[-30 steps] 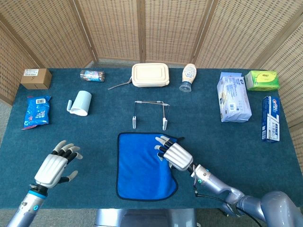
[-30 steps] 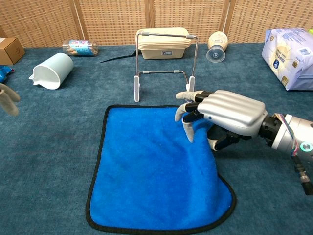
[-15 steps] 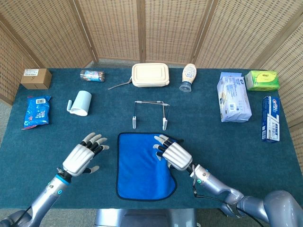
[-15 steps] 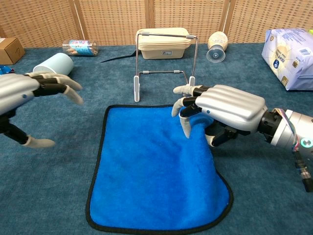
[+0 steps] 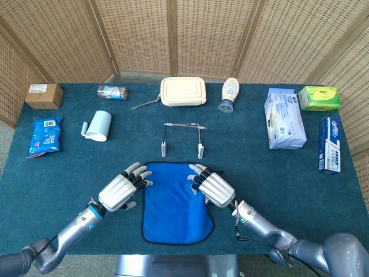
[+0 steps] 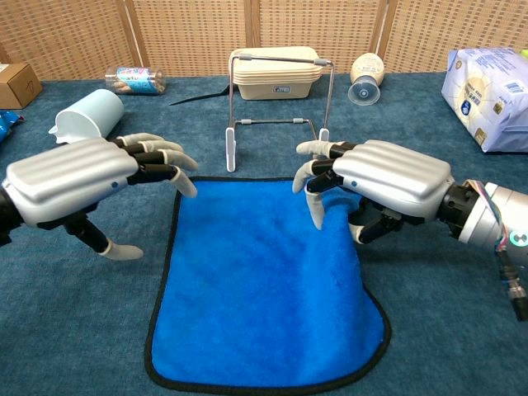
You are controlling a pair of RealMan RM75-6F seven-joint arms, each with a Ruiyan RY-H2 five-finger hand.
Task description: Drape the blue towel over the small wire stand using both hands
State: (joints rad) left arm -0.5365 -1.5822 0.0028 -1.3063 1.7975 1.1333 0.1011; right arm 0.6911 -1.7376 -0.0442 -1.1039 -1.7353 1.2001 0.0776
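The blue towel [image 5: 174,203] [image 6: 264,289] lies on the table near the front edge, with its right side raised at my right hand. Just behind it stands the small wire stand [image 5: 183,138] [image 6: 279,107], upright and bare. My left hand [image 5: 120,192] [image 6: 74,177] hovers at the towel's far left corner, holding nothing, with its fingers spread and their tips reaching over the black edge. My right hand [image 5: 212,186] [image 6: 388,177] covers the far right corner. Its fingertips [image 6: 314,216] bend down onto the cloth, and its thumb [image 6: 360,233] stays apart from them beside the right edge. That corner itself is hidden under the hand.
Behind the stand are a cream lunch box [image 5: 183,91] and a squeeze bottle [image 5: 229,94]. A light blue cup [image 5: 98,125] lies to the left, with a blue packet [image 5: 44,136] and a cardboard box [image 5: 43,96] beyond it. Packages [image 5: 285,118] line the right side.
My left hand has swept in from the left front to the towel's far left corner. The right hand has stayed on the far right corner, and the towel's right edge has drawn in slightly.
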